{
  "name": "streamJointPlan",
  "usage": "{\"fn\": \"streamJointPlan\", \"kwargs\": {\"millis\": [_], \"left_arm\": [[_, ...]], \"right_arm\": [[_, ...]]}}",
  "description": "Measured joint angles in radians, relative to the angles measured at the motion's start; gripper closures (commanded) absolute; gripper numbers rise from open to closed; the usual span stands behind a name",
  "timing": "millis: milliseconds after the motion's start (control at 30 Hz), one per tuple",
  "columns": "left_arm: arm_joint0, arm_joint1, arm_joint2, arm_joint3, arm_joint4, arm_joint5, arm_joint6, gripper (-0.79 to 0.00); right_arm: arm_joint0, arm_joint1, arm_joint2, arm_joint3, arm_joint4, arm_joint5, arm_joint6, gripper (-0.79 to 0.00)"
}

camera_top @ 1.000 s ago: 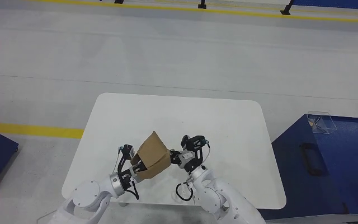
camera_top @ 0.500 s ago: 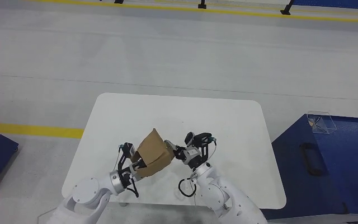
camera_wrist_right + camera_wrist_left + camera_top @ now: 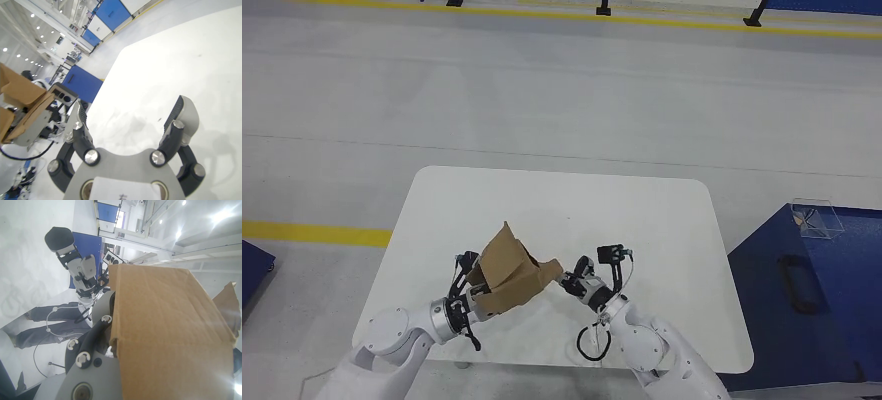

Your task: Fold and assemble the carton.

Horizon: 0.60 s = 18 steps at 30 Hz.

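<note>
The carton (image 3: 510, 275) is plain brown cardboard, creased, part-folded and tilted, with one flap standing up and a ragged edge along another. It hangs above the near side of the white bench (image 3: 642, 210), with the left gripper (image 3: 474, 292) clenched on its lower edge. The right gripper (image 3: 130, 103) sits just beside the carton's corner, its fingers (image 3: 182, 106) released and spread wide. A white label (image 3: 122, 191) on its base carries a dark mark that can't be read.
</note>
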Motion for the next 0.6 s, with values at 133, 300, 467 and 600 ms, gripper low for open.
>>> {"fn": "streamJointPlan", "kwargs": {"millis": [133, 300, 467, 600], "left_arm": [[-0.005, -0.002, 0.007, 0.002, 0.012, 0.010, 0.002, 0.000], [-0.004, -0.004, 0.012, 0.005, 0.021, 0.013, -0.004, 0.000], [-0.001, -0.004, 0.014, 0.006, 0.037, 0.019, -0.009, 0.000], [0.002, -0.005, 0.015, 0.004, 0.052, 0.018, -0.007, 0.000]], "right_arm": [[0.003, -0.001, 0.010, -0.011, 0.122, -0.084, 0.072, -0.785], [-0.010, 0.004, 0.037, -0.033, 0.185, -0.131, 0.104, -0.785], [-0.018, 0.005, 0.047, -0.046, 0.159, -0.131, 0.087, -0.785], [-0.023, 0.004, 0.047, -0.056, 0.141, -0.139, 0.063, -0.785]]}}
